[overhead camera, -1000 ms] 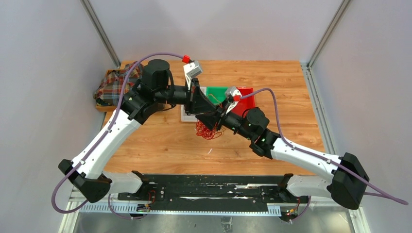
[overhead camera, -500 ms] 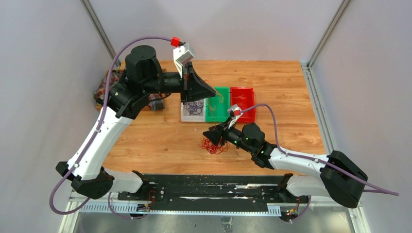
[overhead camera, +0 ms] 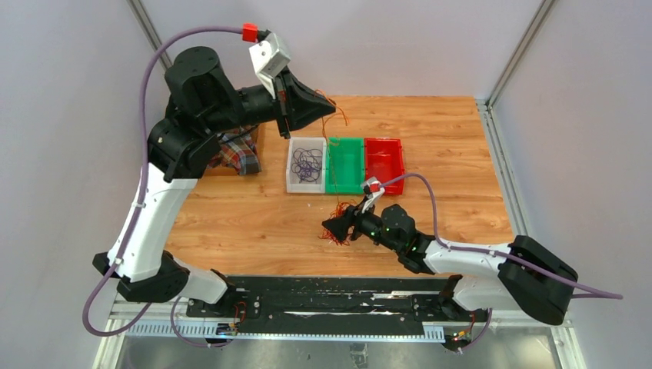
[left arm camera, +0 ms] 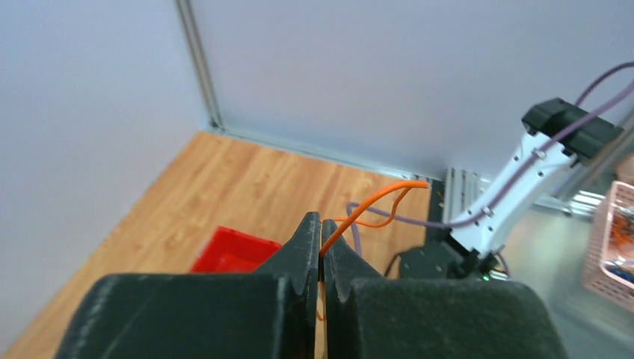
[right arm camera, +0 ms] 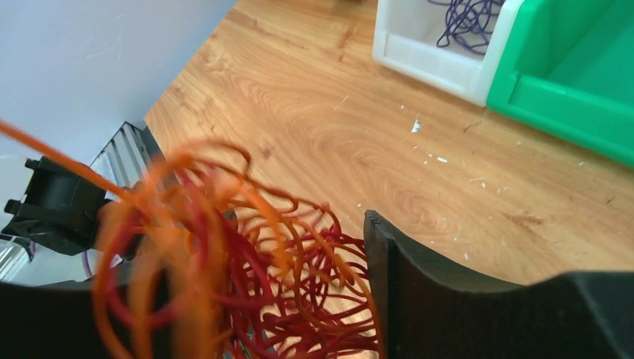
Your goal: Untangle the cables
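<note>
My left gripper (overhead camera: 329, 112) is raised high above the back of the table and is shut on a thin orange cable (overhead camera: 339, 117). In the left wrist view the cable (left arm camera: 374, 203) comes out from between the closed jaws of the left gripper (left arm camera: 321, 228). The strand runs down to a red and orange cable clump (overhead camera: 338, 224) at my right gripper (overhead camera: 332, 228), low over the table near its front. In the right wrist view the clump (right arm camera: 284, 277) fills the gap beside the right finger (right arm camera: 392, 262); the left finger is hidden. Purple cables (overhead camera: 307, 164) lie in the white tray.
A white tray (overhead camera: 293, 175), a green tray (overhead camera: 346, 181) and a red tray (overhead camera: 384, 164) stand side by side mid-table. A plaid cloth (overhead camera: 237, 151) lies at the back left under the left arm. The white tray (right arm camera: 437, 58) and green tray (right arm camera: 568, 90) show ahead of the right wrist.
The left gripper rose and moved back-left, drawing the orange cable out. The right gripper carried the clump toward the near edge and lower. The two grippers are now far apart.
</note>
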